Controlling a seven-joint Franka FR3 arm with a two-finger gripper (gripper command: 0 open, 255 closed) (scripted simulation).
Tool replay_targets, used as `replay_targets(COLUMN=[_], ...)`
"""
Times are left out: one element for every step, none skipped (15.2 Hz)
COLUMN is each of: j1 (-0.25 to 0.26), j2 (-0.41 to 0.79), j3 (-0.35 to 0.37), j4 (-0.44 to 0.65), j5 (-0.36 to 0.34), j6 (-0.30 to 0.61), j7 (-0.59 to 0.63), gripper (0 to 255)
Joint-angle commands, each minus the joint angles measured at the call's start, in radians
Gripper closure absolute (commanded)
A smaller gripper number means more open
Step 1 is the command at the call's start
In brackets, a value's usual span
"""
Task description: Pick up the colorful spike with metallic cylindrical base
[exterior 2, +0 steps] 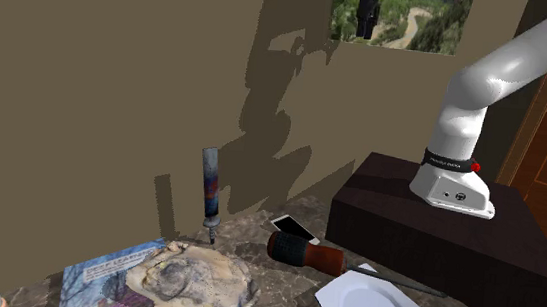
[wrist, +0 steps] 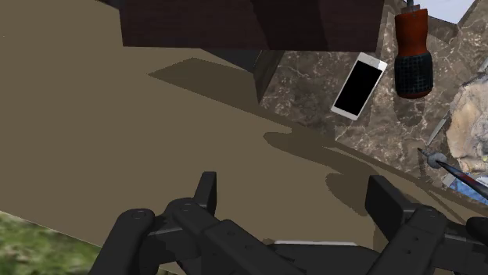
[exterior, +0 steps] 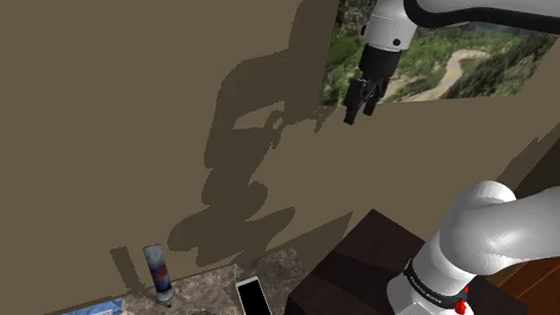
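The gripper [exterior: 358, 113] hangs high by the wall, its fingers spread apart and empty. The colorful spike [exterior: 158, 274] stands upright far below them, close to the wall. Slim and tall, it could topple toward the smartphone [exterior: 254, 303] if a finger clips it during an off-centre descent.

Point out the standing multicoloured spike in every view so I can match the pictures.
Shoulder view: the multicoloured spike with a grey cylindrical end stands at the lower left by the tan wall, left of the phone.
Second exterior view: it stands upright left of centre, left of the phone.
Wrist view: seen almost end-on, past the phone, on the side away from the dark stand.
Shared landmark: the white smartphone with a black screen.
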Motion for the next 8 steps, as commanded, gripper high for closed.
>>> replay_targets(j1=[0.000, 0.005, 0.009, 0.014, 0.018, 0.022, 0.026, 0.030], j2=[0.000, 0.012, 0.025, 0.039, 0.055, 0.072, 0.091, 0.111], j3=[0.000, 0.020, 0.041, 0.061, 0.081, 0.102, 0.122, 0.142], j4=[0.000, -0.008, -0.015, -0.020, -0.024, -0.027, -0.028, -0.029], j5=[0.000, 0.014, 0.028, 0.041, 0.055, 0.067, 0.079, 0.091], j6=[0.000, 0.017, 0.034, 0.051, 0.068, 0.086, 0.104, 0.123], j7=[0.000, 0.025, 0.050, 0.075, 0.099, 0.123, 0.148, 0.172], gripper=[0, 0, 0, 0, 0, 0, 0, 0])
